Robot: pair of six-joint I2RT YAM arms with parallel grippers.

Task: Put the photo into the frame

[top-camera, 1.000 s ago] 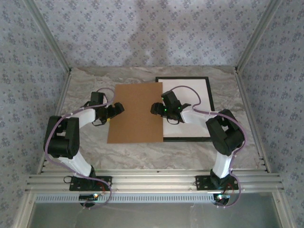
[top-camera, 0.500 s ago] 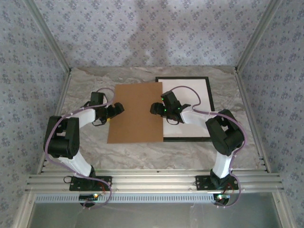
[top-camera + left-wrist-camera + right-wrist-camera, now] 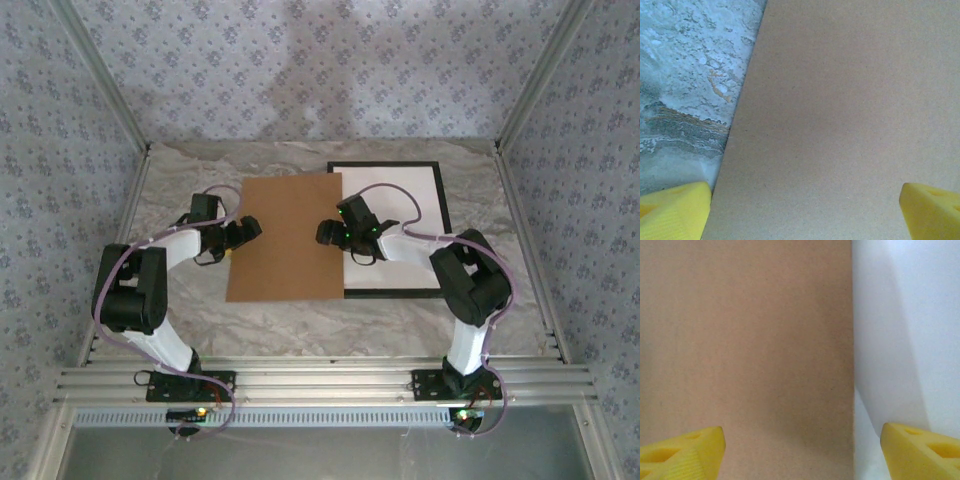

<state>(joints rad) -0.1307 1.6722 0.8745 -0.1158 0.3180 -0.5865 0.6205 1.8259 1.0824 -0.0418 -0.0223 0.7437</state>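
A brown board (image 3: 285, 238) lies flat near the middle of the marble-patterned table (image 3: 300, 320), its long sides running from 12 to 6 o'clock. At 3 o'clock of the board lies the black frame (image 3: 400, 293), also flat on the table. The board's 3 o'clock edge covers the frame's 9 o'clock side. A white sheet (image 3: 410, 195) fills the inside of the frame, and no print can be made out on it from above. The left gripper (image 3: 248, 230) sits low at the board's 9 o'clock edge. In its wrist view the yellow fingertips (image 3: 672, 210) stand far apart, one over the table just off the board's edge and the other over the board, so the jaws are spread wide and hold nothing. The right gripper (image 3: 325, 233) sits at the board's 3 o'clock edge, where the board meets the white sheet. Its yellow fingertips (image 3: 920, 450) are also wide apart, one over the board and one over the white sheet, with nothing gripped. The two grippers face each other across the width of the board, the left at 9 o'clock and the right at 3 o'clock.
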